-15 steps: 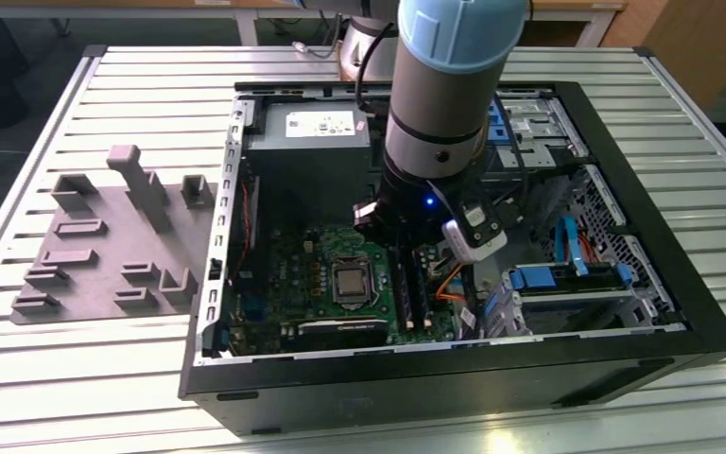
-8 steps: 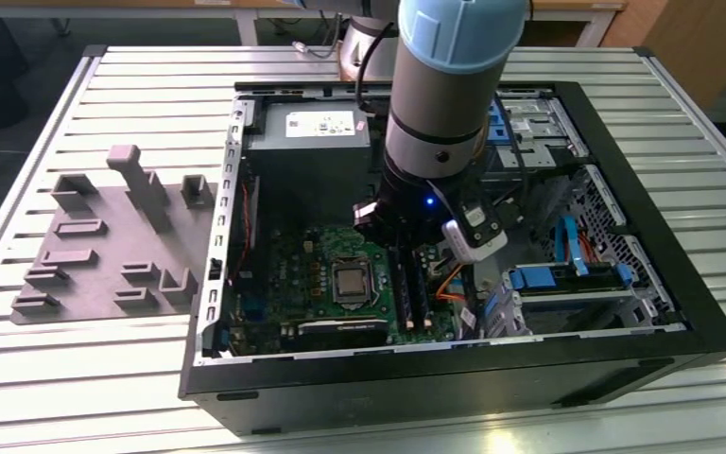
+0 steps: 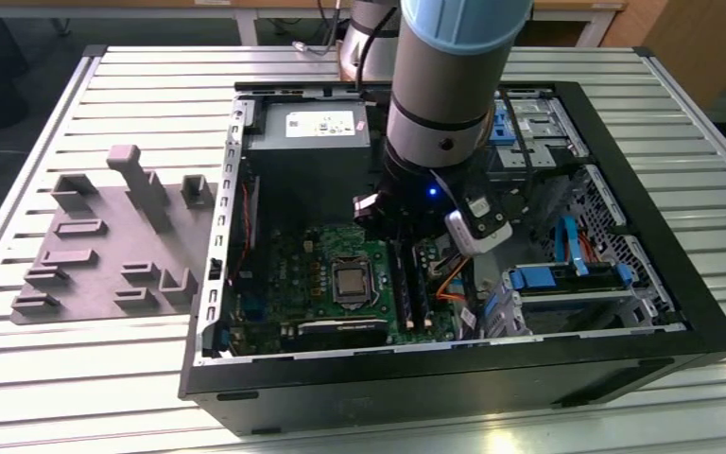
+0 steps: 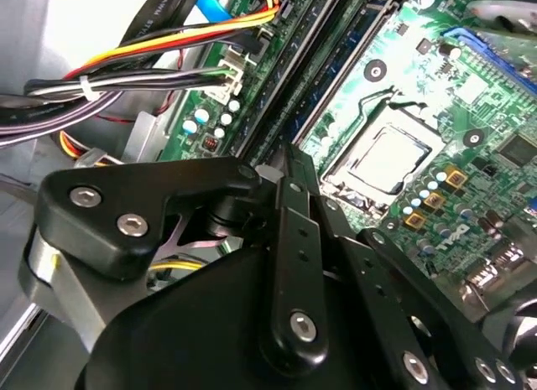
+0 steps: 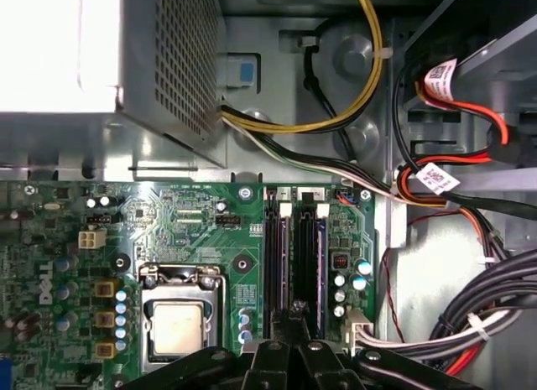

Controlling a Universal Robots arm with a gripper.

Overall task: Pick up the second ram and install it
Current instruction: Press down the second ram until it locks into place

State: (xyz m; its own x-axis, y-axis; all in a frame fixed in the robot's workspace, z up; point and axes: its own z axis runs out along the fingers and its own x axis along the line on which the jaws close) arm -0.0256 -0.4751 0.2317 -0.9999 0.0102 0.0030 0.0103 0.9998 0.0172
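Gripper: the gripper [image 5: 294, 313] is seen low inside the computer case [image 3: 665, 312], directly over the memory slots [image 5: 295, 239] beside the processor socket [image 5: 178, 323].
Fingers: they are drawn narrow, the tips nearly meeting; no stick can be made out between them.
Second ram: a thin board with a bluish edge is seen standing in a slot just ahead of the fingertips, and it is taken for the second ram [image 5: 283, 256]. A like edge shows in the neighbouring slot, so which of the two it is cannot be settled.
Step in hand: seating is judged to be under way, not picking.
Pressing: force is best kept straight down along the slot line, spread evenly, so the board is not tilted or bent.
Latches: the end clips [image 5: 270, 194] should be checked for closure at both ends.
Hazard: the cable bundle [image 4: 126, 80] lies near and should be kept clear of the arm.
Holder: the grey holder blocks [image 3: 111, 236] are left on the worktop [image 3: 111, 378], well apart.
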